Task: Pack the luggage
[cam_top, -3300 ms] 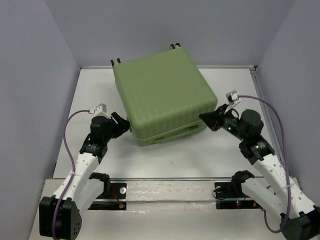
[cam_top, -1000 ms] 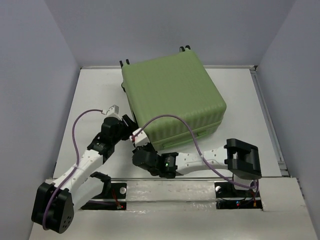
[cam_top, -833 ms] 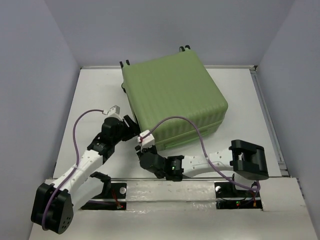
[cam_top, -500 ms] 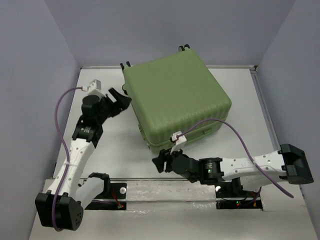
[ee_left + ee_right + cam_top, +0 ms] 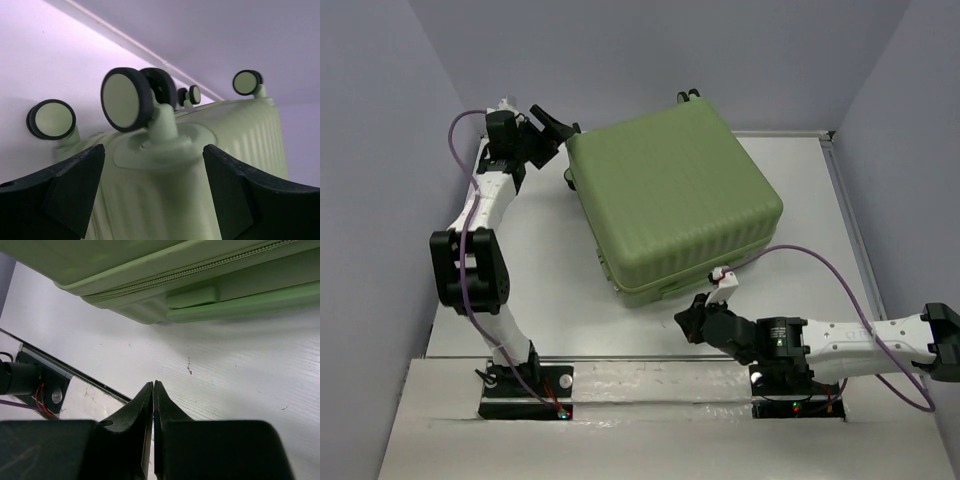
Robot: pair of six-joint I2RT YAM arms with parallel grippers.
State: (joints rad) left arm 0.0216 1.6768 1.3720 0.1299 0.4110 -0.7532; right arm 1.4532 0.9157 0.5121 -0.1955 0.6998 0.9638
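A: Materials on the luggage (image 5: 675, 205)?
B: Hard shell, pale green, with fine ribs across the lid and rounded corners. It lay flat and shut on the white bench (image 5: 535, 290), toward the far wall and turned at a slant. The zip (image 5: 200, 271) ran closed along the seam, and a smooth moulded bar (image 5: 192, 297) sat just beneath it.
A: Wheels (image 5: 124, 99)?
B: Black tyres and flat pale-green hubs, on green stalks. I counted four hub faces from the left wrist view, spread along the far end of the case.
A: Claws?
B: The left claw (image 5: 558, 135) was spread wide and held nothing; its black fingers framed the wheel end. Could not tell whether it touched the case. The right claw (image 5: 686, 323) was clenched with its tips pressed together, empty, low over the bench near the case's front edge.
A: Changes from half a second before?
B: The left arm (image 5: 485, 205) had swung from the case's left flank up to its far-left corner. The right claw had shifted rightward along the near side. The case itself had barely moved.
A: Tally?
B: One case, two arms, two claws, two purple cables (image 5: 798, 250).
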